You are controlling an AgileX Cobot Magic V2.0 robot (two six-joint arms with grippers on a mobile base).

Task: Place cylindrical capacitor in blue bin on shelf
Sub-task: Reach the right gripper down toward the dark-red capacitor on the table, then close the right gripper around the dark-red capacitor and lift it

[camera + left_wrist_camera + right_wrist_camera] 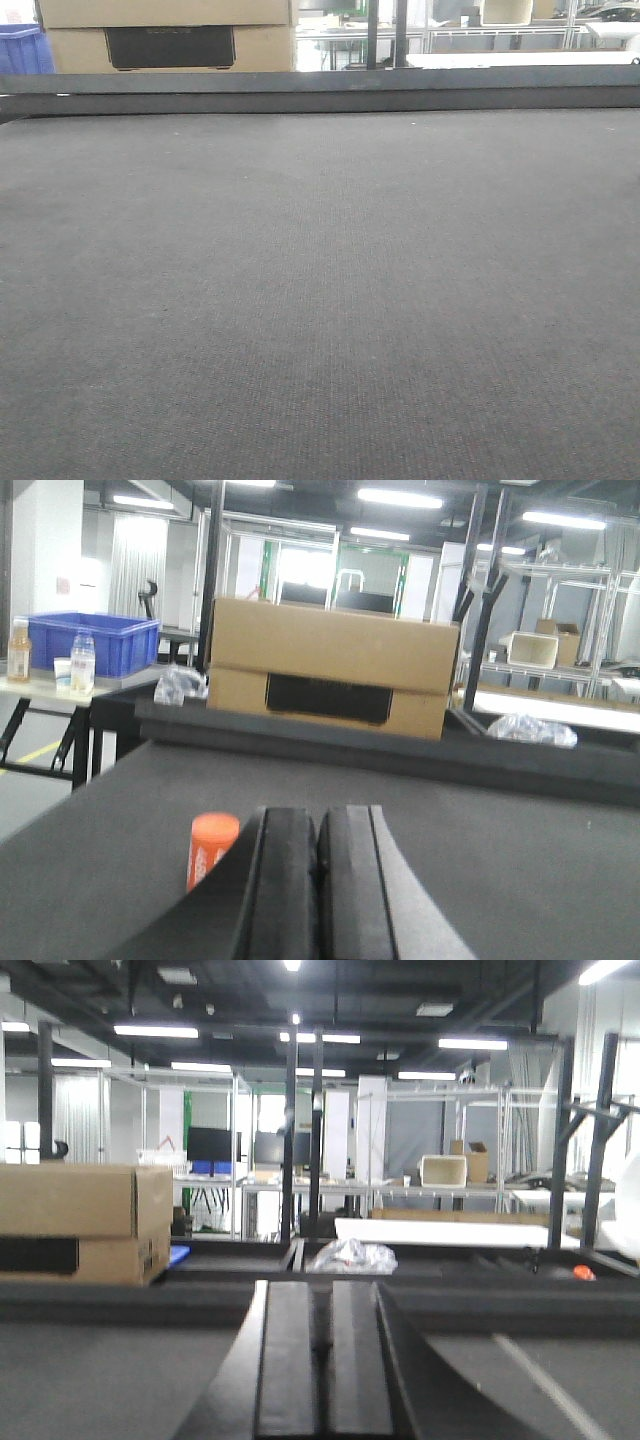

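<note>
The orange cylindrical capacitor [212, 848] stands upright on the dark grey counter [520, 880], just beside the left gripper [318, 830]. This and the right gripper [322, 1310] are pressed together, empty. Judged outstanding: grasp, transfer, placement.

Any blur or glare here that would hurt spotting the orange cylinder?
Left wrist view: orange cylinder soft but readable, ceiling lights blown out. Right wrist view: soft throughout, right gripper defocused. Front view: mat evenly lit, background overexposed at top right.
</note>
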